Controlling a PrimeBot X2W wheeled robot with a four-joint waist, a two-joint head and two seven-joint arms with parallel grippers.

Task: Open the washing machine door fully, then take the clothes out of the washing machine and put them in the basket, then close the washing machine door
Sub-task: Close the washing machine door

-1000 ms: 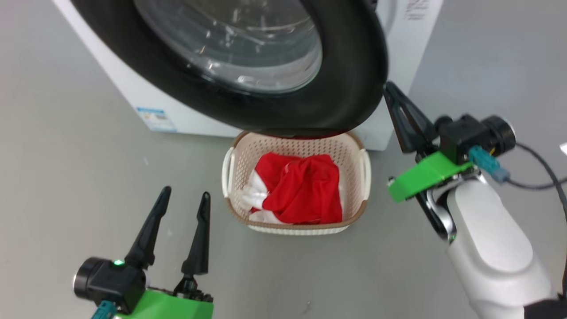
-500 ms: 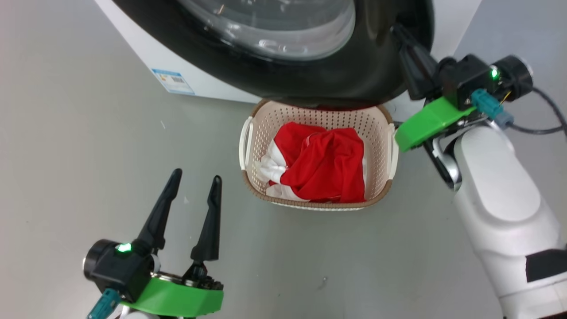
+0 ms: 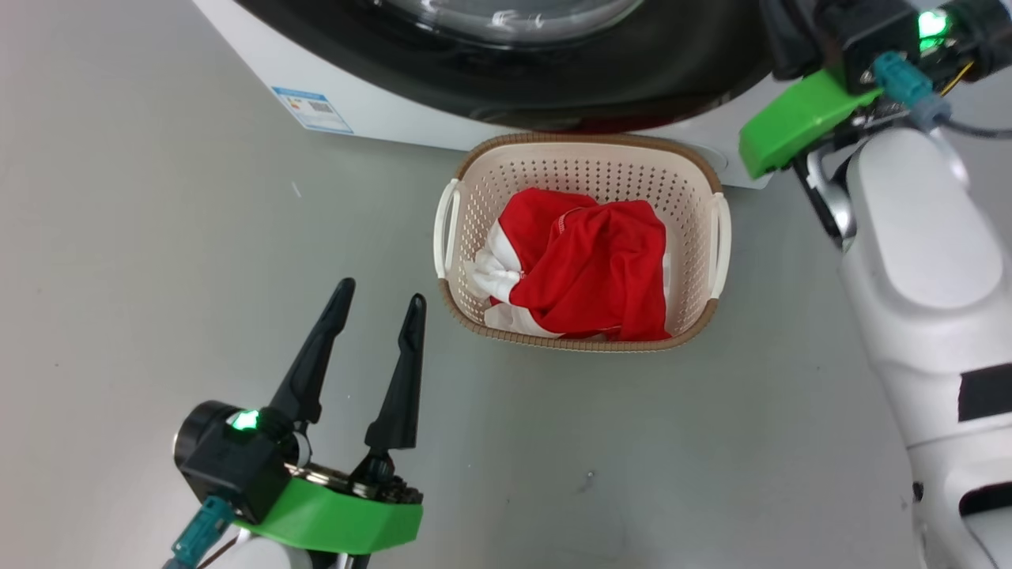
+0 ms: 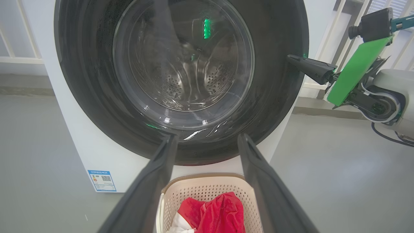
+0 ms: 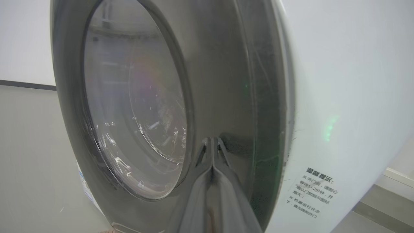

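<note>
Now, your right fingers are pressed together with nothing between them, tips at the black rim of the washing machine door, which lies flat against the front of the washing machine. Your left fingers stand wide apart and empty above the floor. The clothes lie in the basket, on the floor just before the machine.
</note>
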